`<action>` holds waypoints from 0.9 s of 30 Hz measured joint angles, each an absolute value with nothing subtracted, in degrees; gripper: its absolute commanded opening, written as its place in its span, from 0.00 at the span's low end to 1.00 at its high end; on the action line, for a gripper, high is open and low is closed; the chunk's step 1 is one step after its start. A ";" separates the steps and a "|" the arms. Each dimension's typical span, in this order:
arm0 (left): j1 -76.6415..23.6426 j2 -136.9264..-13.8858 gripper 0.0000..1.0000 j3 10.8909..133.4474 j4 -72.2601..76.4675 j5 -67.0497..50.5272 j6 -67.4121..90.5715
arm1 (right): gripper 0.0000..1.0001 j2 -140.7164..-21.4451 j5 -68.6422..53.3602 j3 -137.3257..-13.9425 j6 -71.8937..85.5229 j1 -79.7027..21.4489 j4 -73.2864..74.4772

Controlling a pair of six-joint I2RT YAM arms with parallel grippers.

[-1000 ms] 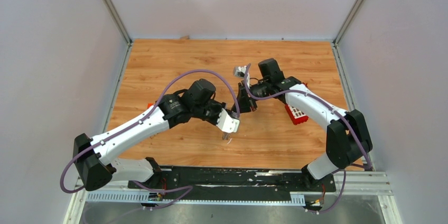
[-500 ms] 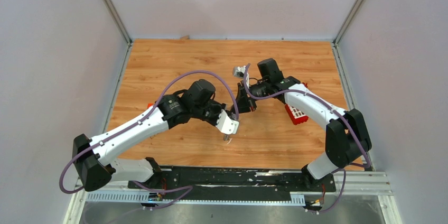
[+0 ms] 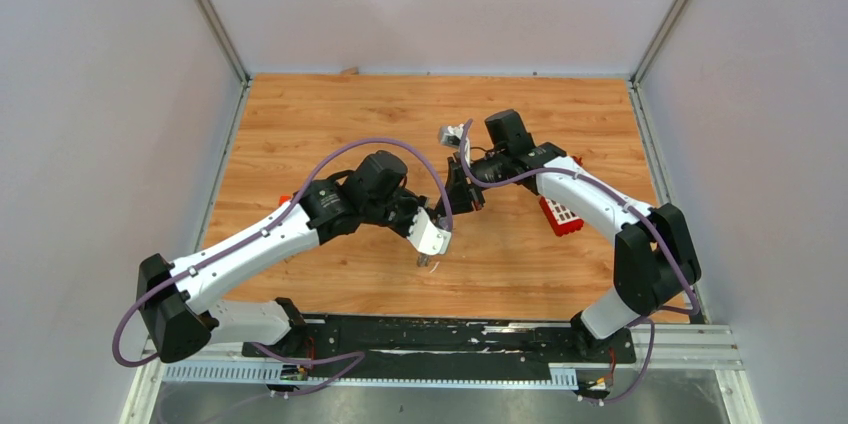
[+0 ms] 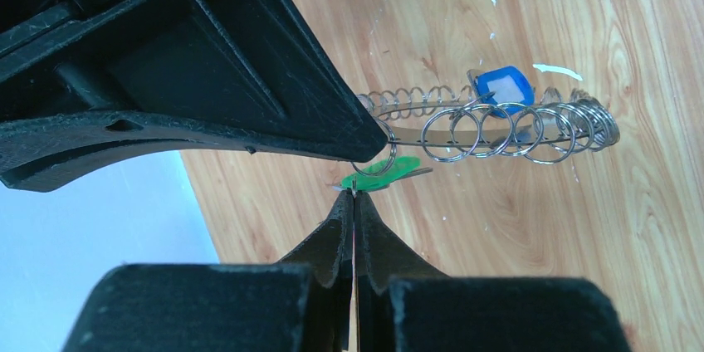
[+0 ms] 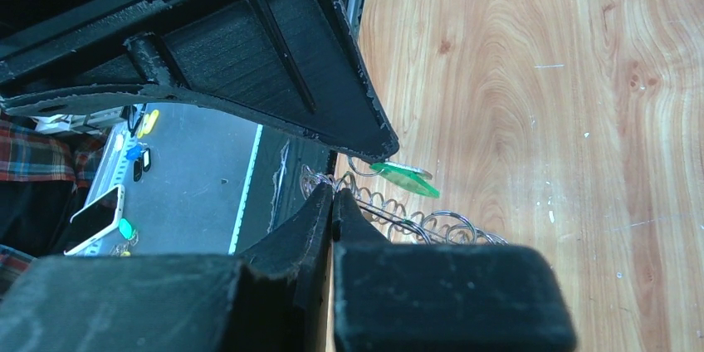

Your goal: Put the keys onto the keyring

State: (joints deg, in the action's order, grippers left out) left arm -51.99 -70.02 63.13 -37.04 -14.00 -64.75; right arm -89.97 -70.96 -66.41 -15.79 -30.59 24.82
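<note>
Both claws are clenched mid-table, well above the wood. The left claw pinches the thin loop of the green key, and the right claw looks clamped on the keyring, with the blue key sitting against its coils. Honestly that pinch is paper-thin, so any tug or twist between the arms could pop the green key loose onto the table.

My left end effector and right end effector sit tip to tip over mid-bench. The keyring and green key are strung between them, so nothing passes through there. The red block lies beneath my right forearm. Walls close three sides. Open wood runs along the far edge.
</note>
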 measured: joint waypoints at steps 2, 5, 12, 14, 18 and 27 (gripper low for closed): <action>-51.99 -70.02 0.00 63.13 -37.04 -14.02 -64.88 | 0.00 -89.97 -71.07 -66.41 -15.79 -30.63 24.82; -51.99 -70.02 0.00 63.13 -37.04 -14.06 -64.95 | 0.00 -89.97 -71.11 -66.41 -15.77 -30.63 24.82; -51.99 -69.95 0.00 63.11 -37.08 -14.37 -65.01 | 0.00 -89.97 -71.02 -66.41 -15.25 -30.63 24.71; -51.99 -69.84 0.00 63.09 -37.08 -14.52 -65.10 | 0.00 -89.97 -70.98 -66.41 -14.59 -30.63 24.53; -52.16 -69.73 0.00 62.92 -37.08 -14.46 -65.17 | 0.00 -89.97 -70.91 -66.41 -12.95 -30.63 23.81; -53.87 -69.73 0.00 61.58 -36.69 -11.00 -65.82 | 0.00 -90.50 -70.70 -66.41 -8.78 -30.61 21.47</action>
State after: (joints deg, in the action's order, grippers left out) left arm -53.87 -69.73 61.58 -36.69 -11.00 -65.82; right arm -90.50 -70.70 -66.41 -8.78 -30.61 21.47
